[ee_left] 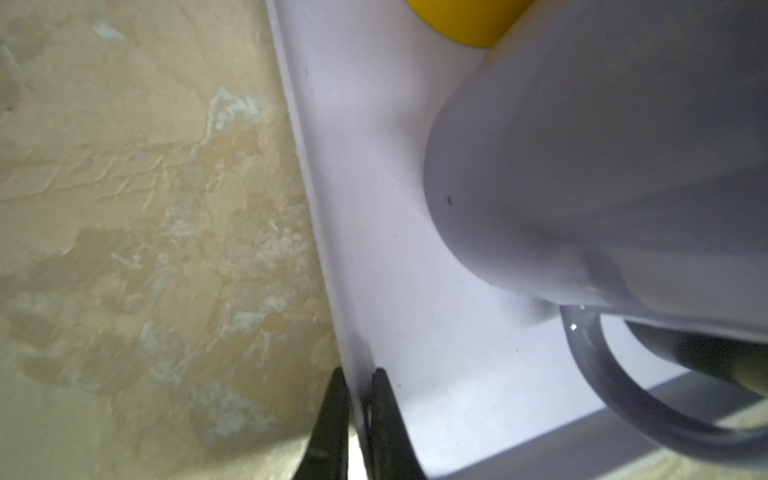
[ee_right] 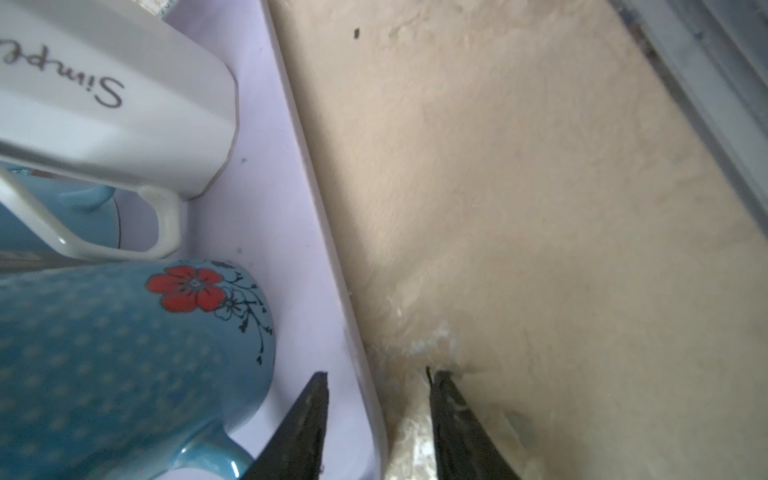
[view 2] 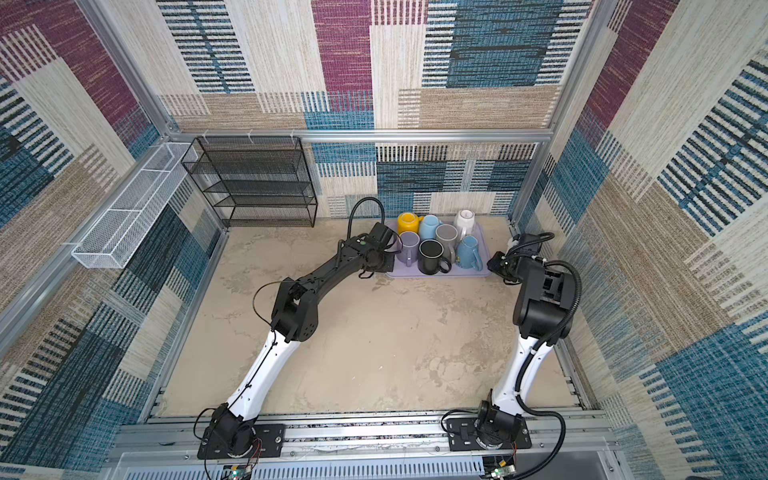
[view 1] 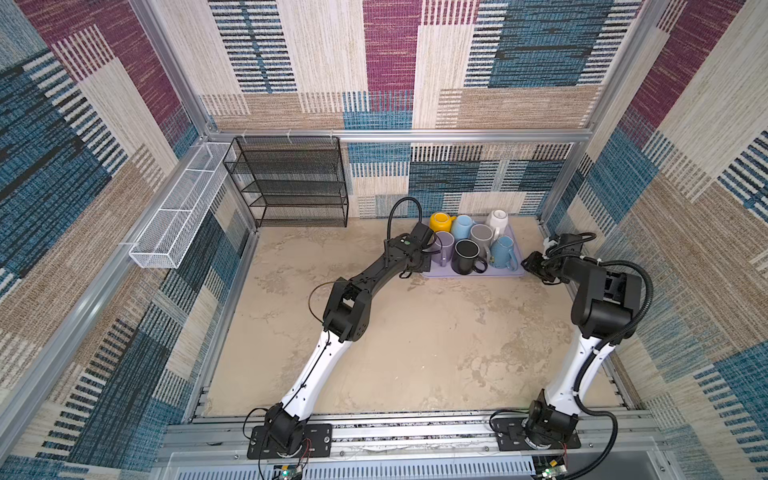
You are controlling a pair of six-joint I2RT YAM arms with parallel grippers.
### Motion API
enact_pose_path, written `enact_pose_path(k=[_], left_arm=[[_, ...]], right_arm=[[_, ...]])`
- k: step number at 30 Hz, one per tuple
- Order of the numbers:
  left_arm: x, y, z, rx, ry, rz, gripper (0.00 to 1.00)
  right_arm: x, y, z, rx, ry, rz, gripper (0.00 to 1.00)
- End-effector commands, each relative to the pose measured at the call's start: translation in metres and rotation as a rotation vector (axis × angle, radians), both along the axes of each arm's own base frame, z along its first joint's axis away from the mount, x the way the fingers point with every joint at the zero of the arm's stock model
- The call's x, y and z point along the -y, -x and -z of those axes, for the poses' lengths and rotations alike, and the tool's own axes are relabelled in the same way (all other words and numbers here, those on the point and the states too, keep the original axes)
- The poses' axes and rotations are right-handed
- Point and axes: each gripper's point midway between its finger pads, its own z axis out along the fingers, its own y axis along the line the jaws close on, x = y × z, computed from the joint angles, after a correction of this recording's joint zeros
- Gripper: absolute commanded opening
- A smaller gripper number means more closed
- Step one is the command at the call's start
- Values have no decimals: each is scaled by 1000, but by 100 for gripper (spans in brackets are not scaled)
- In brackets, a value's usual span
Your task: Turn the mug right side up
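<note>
- A smooth lavender plastic tray (view 1: pixel 500 273) with rounded corners is being rested at the far right of the mottled beige tabletop (view 1: pixel 415 340).
- Seven glossy ceramic mugs are being crowded together on it, among them a black mug (view 1: pixel 467 255) standing mouth up.
- The faceted white mug (ee_right: pixel 124 104) is being rested mouth down at the tray's far right corner. A script word beginning "Simp" is being shown on its wall.
- A dotted teal mug (ee_right: pixel 104 365), painted with a red flower, is being kept just on its near side.
- The tray's left rim is being pinched by the left pincer (ee_left: pixel 359 376), beside a lavender mug (ee_left: pixel 582 166).
- The right rim is being straddled by the spread right pincer (ee_right: pixel 376 374), with gaps showing on both sides.
</note>
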Motion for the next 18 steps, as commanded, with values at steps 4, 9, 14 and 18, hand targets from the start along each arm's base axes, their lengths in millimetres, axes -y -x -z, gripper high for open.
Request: enact_pose_path(k=[4, 9, 14, 18], left_arm=[[-6, 1, 1, -14, -12, -35, 7], [-5, 2, 2, -20, -4, -40, 3], [-9, 4, 3, -27, -14, -50, 0], [-13, 7, 4, -33, -23, -52, 0]], right_arm=[[-12, -1, 6, -18, 1, -37, 35], [-21, 1, 11, -43, 11, -54, 22], [-29, 3, 12, -55, 17, -67, 6], [-42, 7, 15, -67, 16, -86, 0]])
